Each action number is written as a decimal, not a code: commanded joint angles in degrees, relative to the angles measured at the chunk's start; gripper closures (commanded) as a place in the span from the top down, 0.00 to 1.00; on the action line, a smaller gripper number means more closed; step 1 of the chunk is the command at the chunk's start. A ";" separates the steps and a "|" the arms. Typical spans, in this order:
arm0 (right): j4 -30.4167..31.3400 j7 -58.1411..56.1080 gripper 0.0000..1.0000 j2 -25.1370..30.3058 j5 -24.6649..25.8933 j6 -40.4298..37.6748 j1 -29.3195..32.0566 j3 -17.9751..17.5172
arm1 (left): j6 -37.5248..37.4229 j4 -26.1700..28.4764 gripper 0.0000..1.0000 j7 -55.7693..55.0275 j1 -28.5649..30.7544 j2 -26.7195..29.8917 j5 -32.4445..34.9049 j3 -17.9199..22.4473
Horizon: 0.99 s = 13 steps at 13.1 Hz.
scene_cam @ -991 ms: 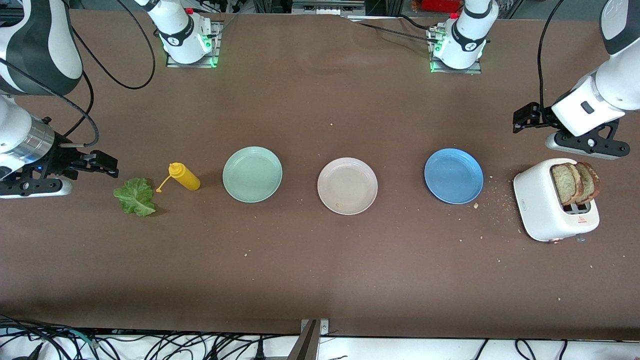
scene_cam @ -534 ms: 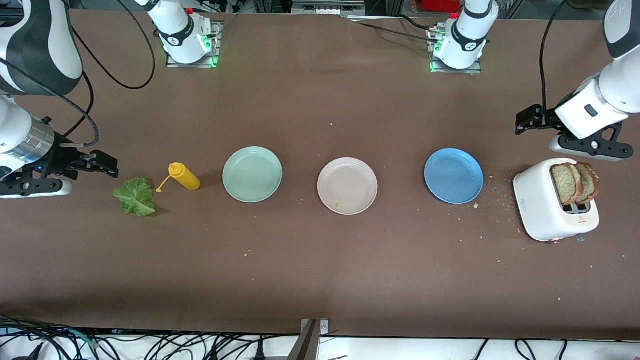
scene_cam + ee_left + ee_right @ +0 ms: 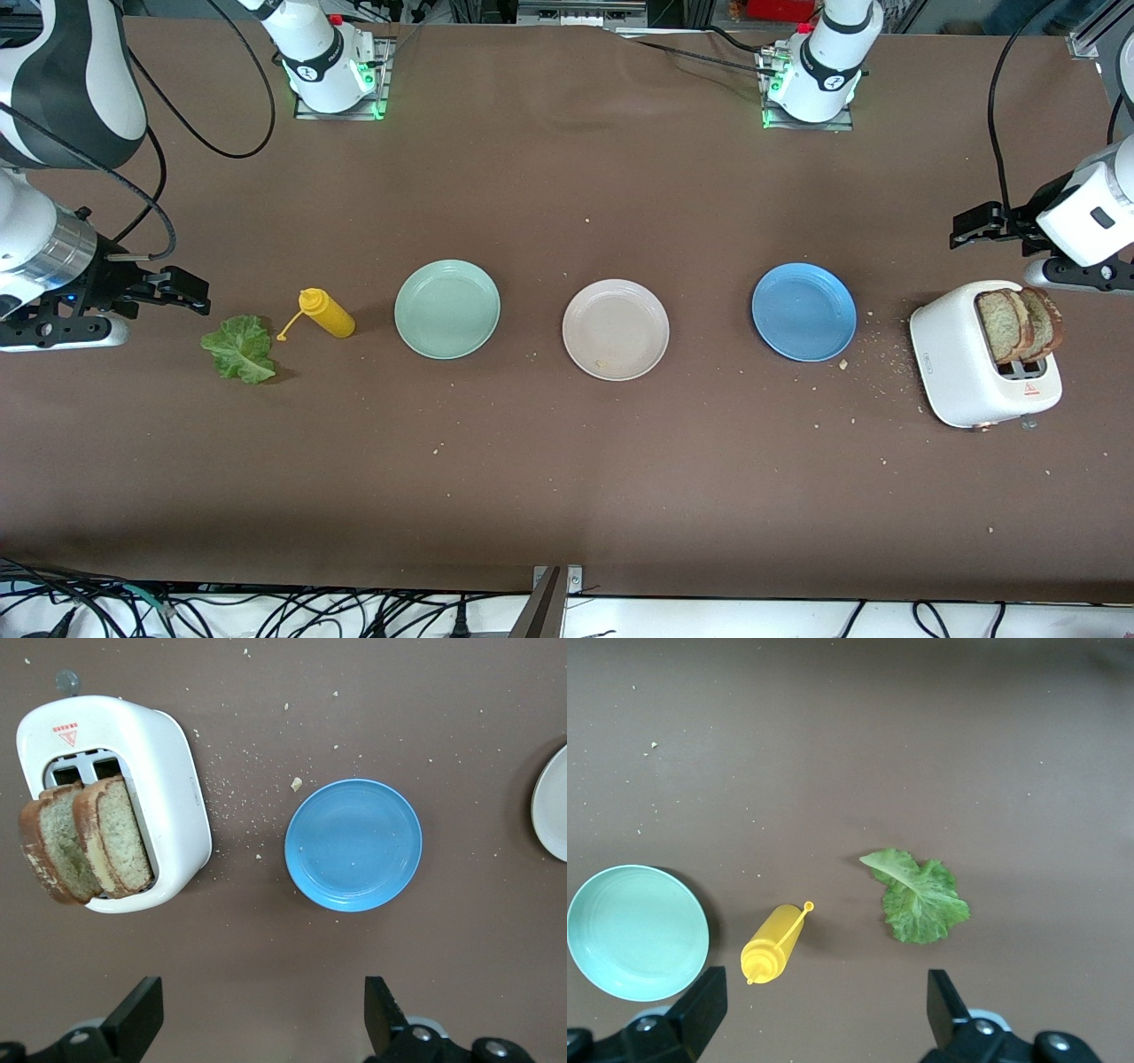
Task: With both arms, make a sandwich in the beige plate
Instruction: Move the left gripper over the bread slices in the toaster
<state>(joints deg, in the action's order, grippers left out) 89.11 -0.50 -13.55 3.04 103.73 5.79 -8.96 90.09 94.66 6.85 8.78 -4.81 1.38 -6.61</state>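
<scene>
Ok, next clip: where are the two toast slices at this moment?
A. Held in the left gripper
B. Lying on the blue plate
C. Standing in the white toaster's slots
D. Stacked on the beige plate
C. Both toast slices stand upright in the slots of the white toaster, while the beige plate and the blue plate hold no bread and the left gripper hangs open, holding nothing.
</scene>
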 commanded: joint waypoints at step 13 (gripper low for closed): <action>0.19 -0.55 1.00 0.28 0.74 -0.37 0.18 -0.26 | 0.52 -1.23 1.00 0.71 -0.61 -0.81 1.43 -0.69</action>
<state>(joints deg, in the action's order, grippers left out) 89.11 -0.54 -13.57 3.04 103.73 5.79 -8.96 90.17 94.58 6.85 8.26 -4.88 1.38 -7.31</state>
